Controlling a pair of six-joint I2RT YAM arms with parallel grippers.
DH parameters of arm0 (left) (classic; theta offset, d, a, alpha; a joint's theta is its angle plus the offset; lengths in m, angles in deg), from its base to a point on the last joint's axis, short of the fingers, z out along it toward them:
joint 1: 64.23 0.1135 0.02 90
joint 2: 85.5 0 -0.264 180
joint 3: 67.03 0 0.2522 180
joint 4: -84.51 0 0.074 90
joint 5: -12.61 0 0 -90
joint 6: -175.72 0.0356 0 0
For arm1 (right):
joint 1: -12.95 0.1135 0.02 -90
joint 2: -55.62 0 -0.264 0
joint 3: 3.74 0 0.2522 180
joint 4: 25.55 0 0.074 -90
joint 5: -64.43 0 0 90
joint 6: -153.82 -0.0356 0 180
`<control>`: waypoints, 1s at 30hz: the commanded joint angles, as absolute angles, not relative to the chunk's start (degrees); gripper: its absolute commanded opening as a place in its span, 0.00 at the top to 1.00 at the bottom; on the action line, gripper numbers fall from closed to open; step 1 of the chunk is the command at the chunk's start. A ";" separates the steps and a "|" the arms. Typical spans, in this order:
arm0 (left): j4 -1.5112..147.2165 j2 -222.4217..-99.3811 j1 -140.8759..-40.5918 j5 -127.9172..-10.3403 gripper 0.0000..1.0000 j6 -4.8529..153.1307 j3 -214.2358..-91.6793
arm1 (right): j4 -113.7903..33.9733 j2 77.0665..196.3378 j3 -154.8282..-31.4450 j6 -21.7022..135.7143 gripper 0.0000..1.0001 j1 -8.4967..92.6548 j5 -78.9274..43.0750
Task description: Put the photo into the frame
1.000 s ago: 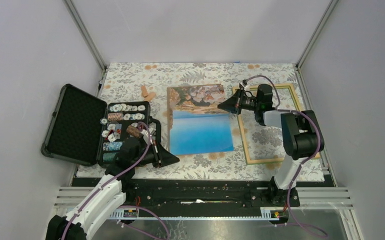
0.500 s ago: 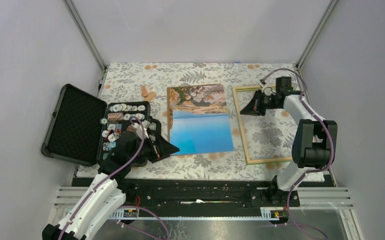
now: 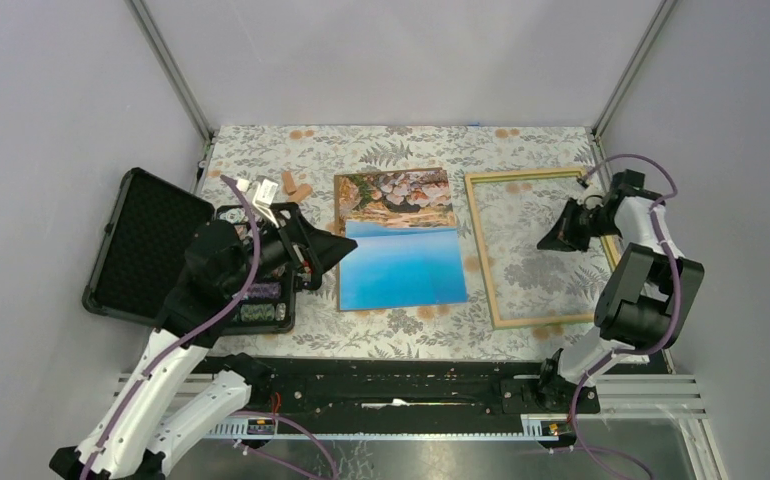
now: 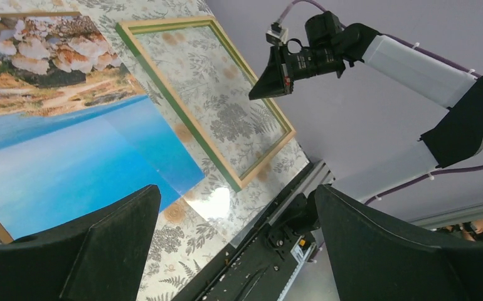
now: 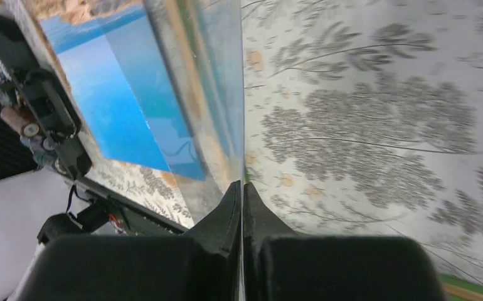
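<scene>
Two small white tags hang on the left arm's cable, too small to read; no other writing can be made out.

On the table, which wears a floral cloth, the photo lies flat and picture side up at the middle. It is a large rectangular print. A band of brown-pink rock and green takes up the end toward the far edge. Bright blue sea, paling to near white in the middle, fills the rest toward the near edge. Its long axis runs from the near edge to the far edge, turned slightly so that the near end swings toward the right edge.

The frame lies flat just to the right of the photo, apart from it by a narrow strip of cloth. It is a thin rectangle, light wood on the upturned face in the left wrist view, with green side edges, and the cloth shows through its opening. Its long axis also runs near to far, tilted the same way.

The left gripper hangs between the open black case of poker chips by the left edge and the photo's left side. Its fingers are spread wide, grasping nothing.

The right gripper hangs over the frame's opening near its right rail. Its fingers are pressed together with a thin, clear sheet between them.
</scene>
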State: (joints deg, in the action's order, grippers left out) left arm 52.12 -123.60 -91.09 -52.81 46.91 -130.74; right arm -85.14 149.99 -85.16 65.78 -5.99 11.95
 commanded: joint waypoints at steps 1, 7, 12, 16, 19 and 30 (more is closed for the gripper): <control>50.48 -126.99 -93.62 -56.79 0.01 53.06 -134.76 | -85.80 148.33 -87.49 70.19 1.00 -12.14 8.65; 49.77 -132.73 -97.56 -60.01 0.01 56.10 -136.89 | -86.91 151.26 -91.49 73.27 1.00 -14.46 4.55; 47.38 -137.30 -101.27 -66.00 0.01 60.38 -139.68 | -87.37 153.32 -95.50 74.35 1.00 -14.62 3.26; 46.89 -141.31 -103.30 -69.52 0.01 61.56 -140.04 | -89.48 154.10 -98.12 75.09 1.00 -14.65 1.92; 49.18 -143.02 -103.45 -68.53 0.01 60.97 -138.53 | -90.48 153.12 -100.34 75.03 1.00 -14.69 2.73; 52.86 -145.49 -103.48 -72.05 0.01 63.06 -133.46 | -97.10 148.13 -105.66 74.66 1.00 -14.55 10.17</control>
State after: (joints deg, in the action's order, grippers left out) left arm 48.66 -144.98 -103.30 -69.95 61.42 -134.68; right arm -92.26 152.00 -100.53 73.49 -14.49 7.19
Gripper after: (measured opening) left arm 0.987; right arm 0.019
